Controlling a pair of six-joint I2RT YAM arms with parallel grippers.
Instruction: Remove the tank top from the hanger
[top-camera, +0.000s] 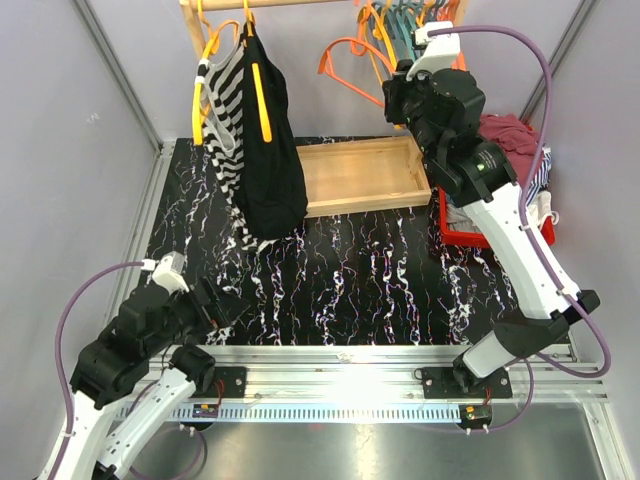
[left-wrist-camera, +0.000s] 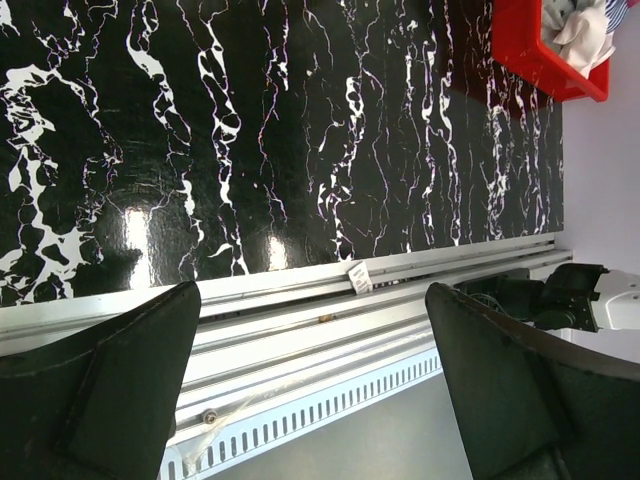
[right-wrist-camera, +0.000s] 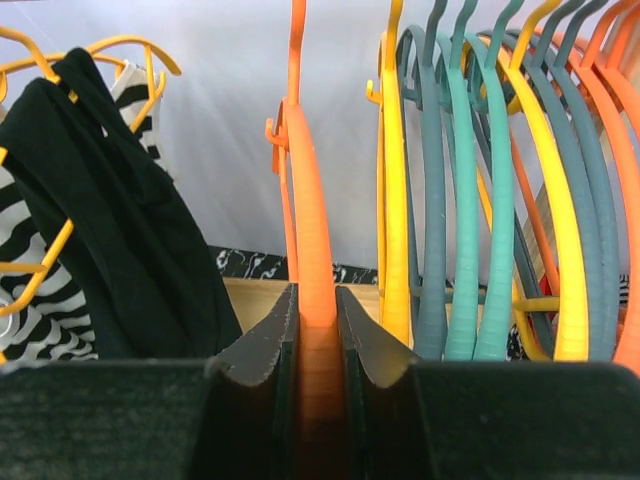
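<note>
A black tank top (top-camera: 265, 160) hangs on a yellow hanger (top-camera: 260, 100) from the wooden rail at the back left, in front of a black-and-white striped top (top-camera: 222, 110). Both also show at the left of the right wrist view, the black top (right-wrist-camera: 120, 230) over the striped one (right-wrist-camera: 40, 300). My right gripper (top-camera: 395, 95) is raised at the rail on the right and is shut on an empty orange hanger (right-wrist-camera: 310, 240), its jaws pressed on both sides of the hanger's arm. My left gripper (left-wrist-camera: 312, 370) is open and empty, low over the table's front rail.
Several empty orange, yellow and teal hangers (right-wrist-camera: 480, 200) hang close to the right of the gripped one. A shallow wooden tray (top-camera: 365, 175) lies behind the middle of the marbled table (top-camera: 350, 270). A red bin of clothes (top-camera: 510, 190) stands at the right.
</note>
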